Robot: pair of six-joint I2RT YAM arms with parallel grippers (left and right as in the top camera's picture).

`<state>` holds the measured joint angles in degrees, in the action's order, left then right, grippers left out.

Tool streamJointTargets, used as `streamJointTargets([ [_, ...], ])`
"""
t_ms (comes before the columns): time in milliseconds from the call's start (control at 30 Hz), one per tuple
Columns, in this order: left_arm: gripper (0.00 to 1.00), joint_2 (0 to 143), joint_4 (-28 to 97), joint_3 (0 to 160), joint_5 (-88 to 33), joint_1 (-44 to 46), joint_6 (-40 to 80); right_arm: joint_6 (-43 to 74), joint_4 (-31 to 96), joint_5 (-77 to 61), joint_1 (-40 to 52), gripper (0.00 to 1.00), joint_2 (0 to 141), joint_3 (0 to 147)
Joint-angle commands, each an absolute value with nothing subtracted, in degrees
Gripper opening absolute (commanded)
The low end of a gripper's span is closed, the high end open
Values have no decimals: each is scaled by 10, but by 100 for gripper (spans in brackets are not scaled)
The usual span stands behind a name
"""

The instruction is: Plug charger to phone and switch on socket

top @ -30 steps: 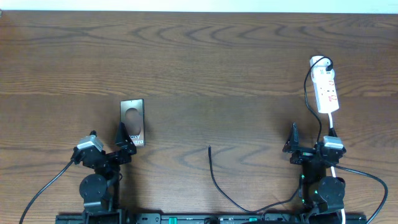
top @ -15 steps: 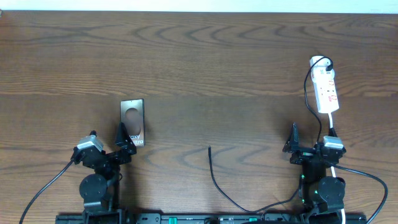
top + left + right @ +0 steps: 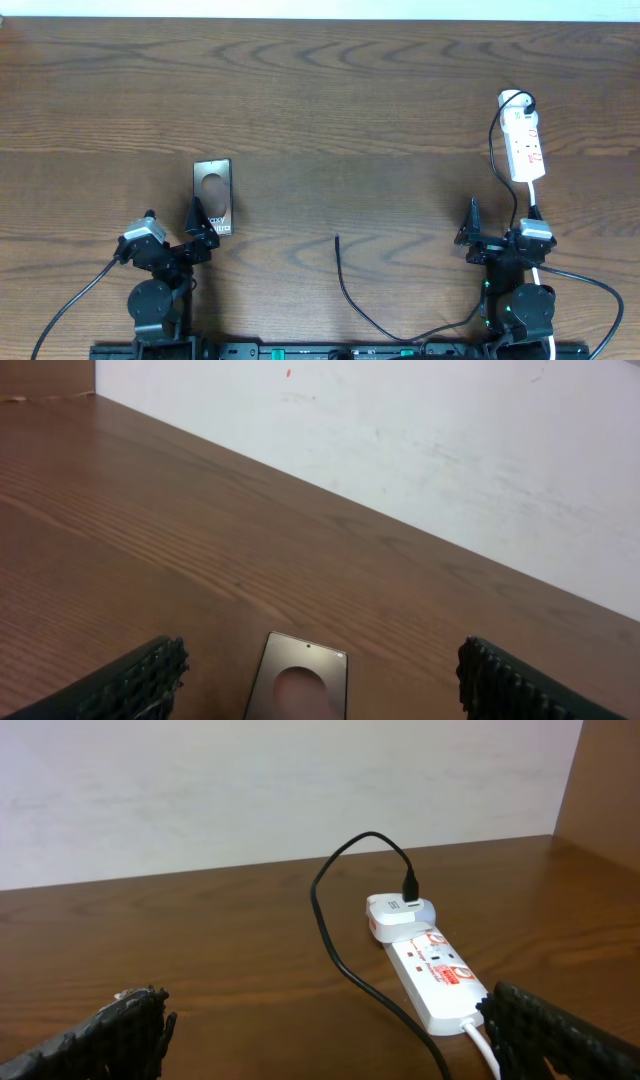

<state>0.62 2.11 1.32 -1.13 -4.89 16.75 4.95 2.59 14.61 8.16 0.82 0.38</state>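
Both grippers stand empty with their jaws spread wide. The left gripper [image 3: 198,228] has its fingers [image 3: 140,680] at either edge of its wrist view, and the phone [image 3: 212,195] lies flat on the table [image 3: 320,100] just ahead of it, lettered end nearest. The right gripper [image 3: 470,232] has the socket [image 3: 525,148] well ahead of it and slightly to its right. The charger [image 3: 338,255] runs from a white adapter [image 3: 398,912] at the strip's far end, back past this gripper, and curls round to end in a loose plug tip. That tip lies well off to the right gripper's left, between the two grippers and touching neither. The step in hand looks to be picking up that tip. It would go best if the right gripper came down over the cable just behind the tip, jaws across the cable, so a short stub sticks out to aim with. Too far back and the tip will likely droop; too near and the fingers may block the port. The port's edge cannot be made out, so the left gripper should probably brace the phone before any push.
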Motion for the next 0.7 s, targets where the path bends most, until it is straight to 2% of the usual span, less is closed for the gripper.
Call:
streamJointTargets([
  [0,89,3,42,2,5,-51,170,42,29,149,79,99,4,3],
  [667,89,3,41,2,11,-51,170,42,29,149,79,99,4,3],
])
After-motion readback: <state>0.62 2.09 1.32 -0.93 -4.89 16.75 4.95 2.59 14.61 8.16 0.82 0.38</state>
